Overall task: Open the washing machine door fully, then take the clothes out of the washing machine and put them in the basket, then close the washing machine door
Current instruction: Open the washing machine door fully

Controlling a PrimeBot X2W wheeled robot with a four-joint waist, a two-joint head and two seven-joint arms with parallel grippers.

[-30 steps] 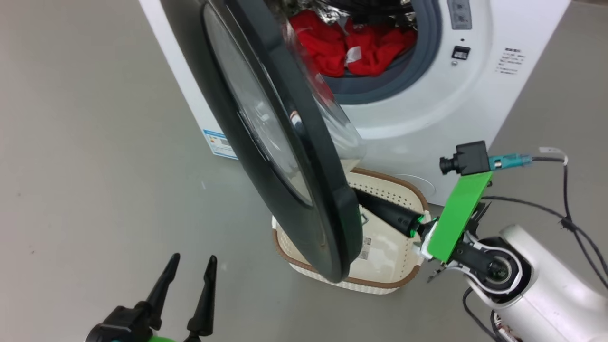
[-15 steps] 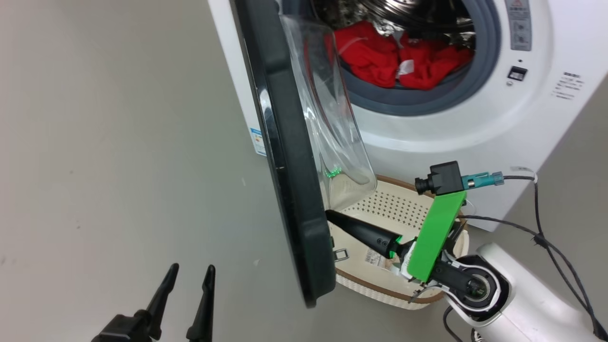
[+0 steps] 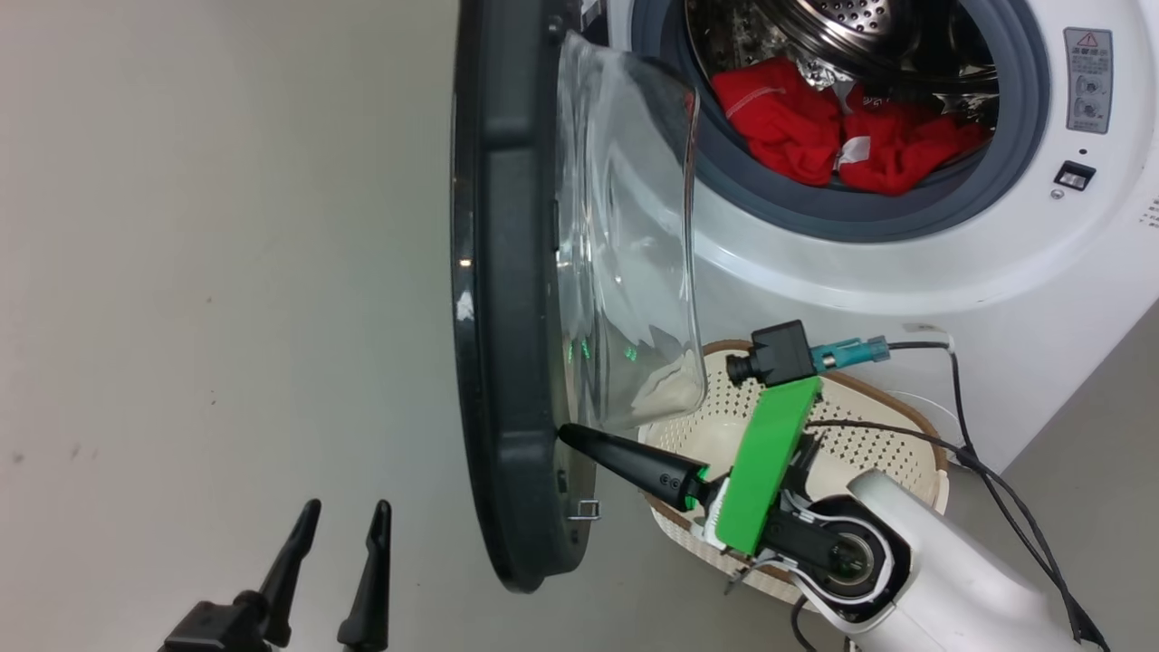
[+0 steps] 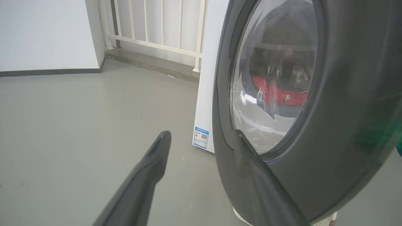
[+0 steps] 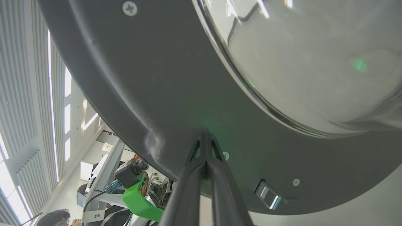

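The washing machine door stands swung out from the washing machine and is seen edge-on from the head: a thick round ring of glossy black plastic, with a clear glass bowl bulging from its inner face. The machine's front is smooth white. Its round opening is lined by a grey rubber gasket, and behind that is a shiny steel drum dotted with holes. The clothes lie in the bottom of the drum as a crumpled heap of bright red fabric with a small white patch.

The basket sits on the smooth grey floor in front of the machine, below the opening. It is cream plastic with rows of holes and a brown rim.

The right gripper has its 2 long, dark, tapered fingers pressed together, grasping nothing. The tip touches the matt inner face of the door ring near its lower edge, close to a small metal latch. The left gripper has its 2 fingers spread apart and empty, low over the floor on the door's outer side.
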